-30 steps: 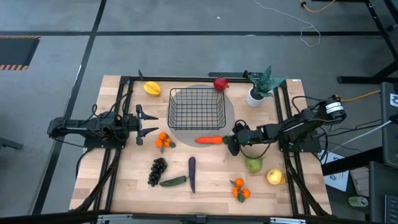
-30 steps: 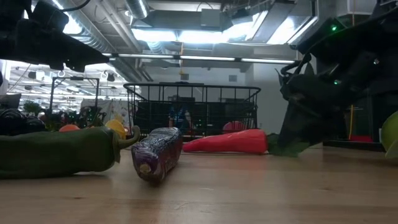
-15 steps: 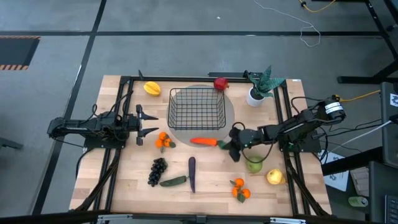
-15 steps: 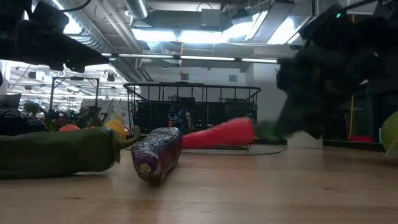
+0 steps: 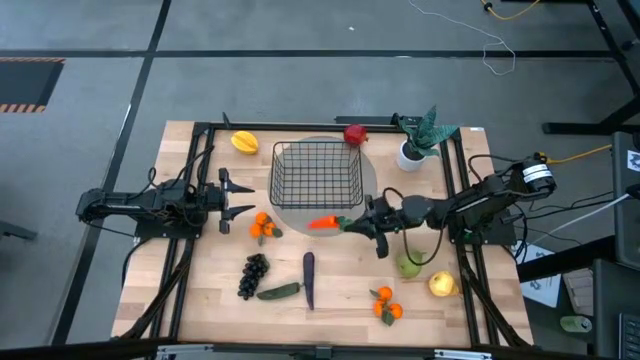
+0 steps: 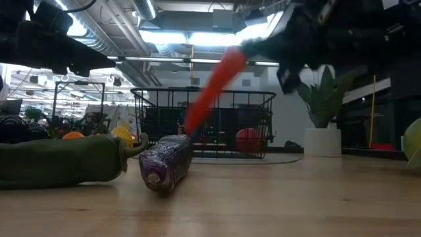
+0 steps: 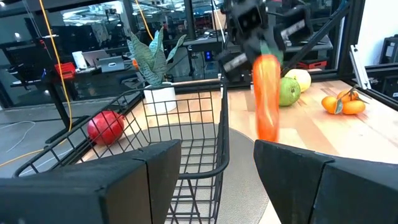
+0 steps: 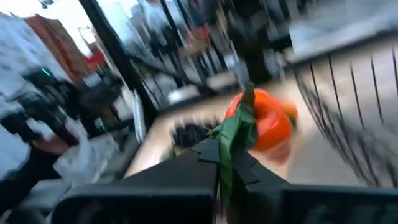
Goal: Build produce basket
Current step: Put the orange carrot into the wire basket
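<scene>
The black wire basket [image 5: 318,173] stands on a round grey mat at mid-table. An orange carrot [image 5: 322,223] with a green leafy top hangs in the air just off the basket's near side, and my right gripper [image 5: 355,222] is shut on it. In the low view the carrot [image 6: 214,92] slants, thick end up and tip down. The left wrist view shows the carrot [image 7: 266,93] beside the basket's rim [image 7: 221,124]. My left gripper [image 5: 240,197] waits open at the table's left, level with the basket. My right gripper pinches the carrot's green leafy top [image 8: 233,134] between its two fingers. The fingers [image 6: 276,39] reach in level from the table's right. The carrot is lifted clear of the table and hangs tilted, its pointed tip [image 6: 191,125] lowest and toward the table's left.
Loose on the table lie grapes [image 5: 253,275], a green chili pepper [image 5: 278,291], an eggplant [image 5: 308,278], tangerines [image 5: 262,226] [image 5: 386,305], a pear [image 5: 407,265] and a yellow fruit [image 5: 441,284]. At the far edge lie another yellow fruit [image 5: 244,141], a red fruit [image 5: 354,134] and a potted plant [image 5: 420,140].
My right gripper has risen and tipped from pointing down to level, moving a little toward the basket. The carrot, which lay flat on the table, has come up by its leafy end and hangs tilted and clear.
</scene>
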Motion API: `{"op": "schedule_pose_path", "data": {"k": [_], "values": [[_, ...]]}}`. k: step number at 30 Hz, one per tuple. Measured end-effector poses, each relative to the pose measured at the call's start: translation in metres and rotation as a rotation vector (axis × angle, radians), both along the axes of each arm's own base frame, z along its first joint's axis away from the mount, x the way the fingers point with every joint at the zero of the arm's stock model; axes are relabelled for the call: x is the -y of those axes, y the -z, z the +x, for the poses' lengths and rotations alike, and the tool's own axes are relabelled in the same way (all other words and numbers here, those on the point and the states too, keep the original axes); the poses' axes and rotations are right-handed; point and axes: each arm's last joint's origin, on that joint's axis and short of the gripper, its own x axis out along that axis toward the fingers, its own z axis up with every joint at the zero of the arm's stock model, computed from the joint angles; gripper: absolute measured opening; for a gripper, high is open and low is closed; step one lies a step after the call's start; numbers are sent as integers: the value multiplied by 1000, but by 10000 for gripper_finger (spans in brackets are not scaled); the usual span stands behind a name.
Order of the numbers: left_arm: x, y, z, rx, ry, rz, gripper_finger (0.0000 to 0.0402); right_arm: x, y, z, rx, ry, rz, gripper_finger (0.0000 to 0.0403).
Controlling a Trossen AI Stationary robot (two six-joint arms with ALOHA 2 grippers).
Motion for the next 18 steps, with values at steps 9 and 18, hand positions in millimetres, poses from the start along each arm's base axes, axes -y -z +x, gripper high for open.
{"op": "schedule_pose_path", "data": {"k": [9,18], "values": [[0,0,0,1,0,-1,195,16,-45,17,311,44,-174,0],[0,0,0,4,1,-21,195,46,-67,52,127,136,-325,0]]}}
